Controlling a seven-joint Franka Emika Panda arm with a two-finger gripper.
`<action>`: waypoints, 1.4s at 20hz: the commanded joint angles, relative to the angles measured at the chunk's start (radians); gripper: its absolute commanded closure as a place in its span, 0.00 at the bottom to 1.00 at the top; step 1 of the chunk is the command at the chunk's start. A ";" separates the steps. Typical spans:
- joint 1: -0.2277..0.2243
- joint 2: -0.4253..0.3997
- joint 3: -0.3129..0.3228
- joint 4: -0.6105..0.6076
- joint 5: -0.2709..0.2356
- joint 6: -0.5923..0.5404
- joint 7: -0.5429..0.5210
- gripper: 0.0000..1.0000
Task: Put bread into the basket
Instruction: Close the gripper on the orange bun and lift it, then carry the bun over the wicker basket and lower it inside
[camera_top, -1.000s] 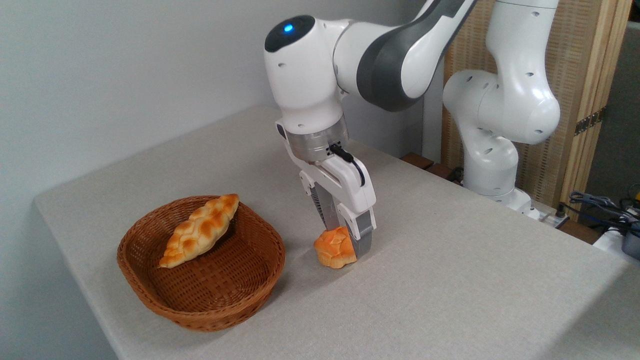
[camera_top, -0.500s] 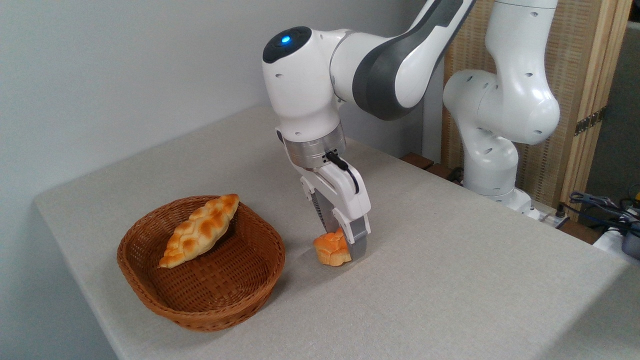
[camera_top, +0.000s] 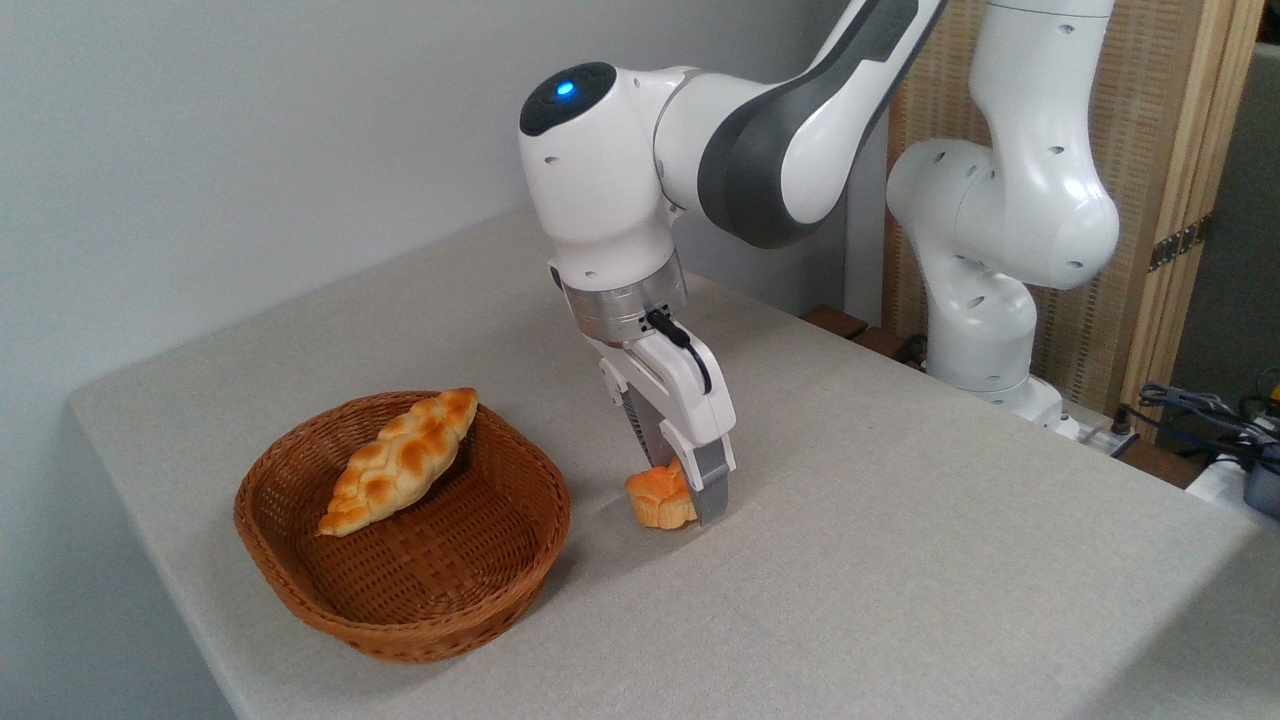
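One fixed view only. Gripper (camera_top: 678, 497) down at table (camera_top: 900, 560) level, fingers (camera_top: 709, 487) clamped on the bread (camera_top: 658, 498), a small orange-golden bun sitting on the cloth just right of the basket (camera_top: 400, 610), apart from its rim. Long braided loaf (camera_top: 400, 460) lying tilted inside the basket, one end propped against the far wall. Wooden screen (camera_top: 1160, 200) behind the arm's base

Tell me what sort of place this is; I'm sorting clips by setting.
Probably a robotics lab or test room, not a kitchen: a robot arm is mounted beside a plain cloth-covered table, loose cables lie at the right edge, and the only props are a basket and bread.
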 joint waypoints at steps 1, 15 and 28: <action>-0.004 0.014 0.007 -0.007 0.019 0.020 0.012 0.98; -0.055 0.139 -0.008 0.451 -0.199 -0.146 0.005 0.92; -0.057 0.256 -0.011 0.398 -0.256 0.090 0.014 0.00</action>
